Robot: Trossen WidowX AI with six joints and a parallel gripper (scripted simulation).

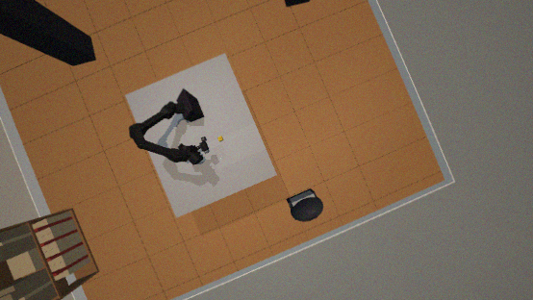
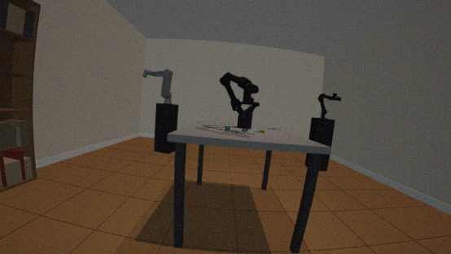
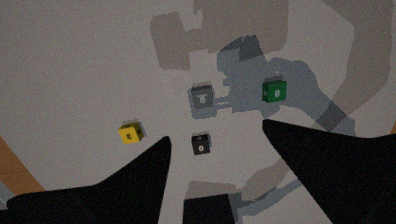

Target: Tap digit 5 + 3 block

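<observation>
Worktop [image 1: 241, 159]: pale grey, rectangular, on dark legs over an orange tiled floor [image 1: 337, 96]. A bookshelf [image 1: 84, 250] stands in one corner of the room; a round dark object [image 1: 306, 208] sits on the floor just off one worktop corner. In the exterior view two dark pedestals flank the worktop, one [image 2: 166, 126] carrying a grey arm, the other [image 2: 321, 132] a small black one.

Black arm [image 1: 149, 130]: based toward the far side of the worktop, folded at the elbow, wrist reaching over the middle of the surface.

Gripper [image 3: 216, 142]: jaws spread wide, nothing between them, hanging above the worktop; both dark fingers fill the lower corners of the wrist view.

Four small blocks in the wrist view, all apart from one another. Black block [image 3: 201, 144] lies in the gap between the fingers, untouched. Grey block [image 3: 202, 97] sits just beyond it. Green block [image 3: 274, 91] lies further right, within the arm's shadow. Yellow block [image 3: 130, 133] lies left, near the left finger's tip but clear of it. Digits are too blurred to read, so I cannot tell which block shows 8.
</observation>
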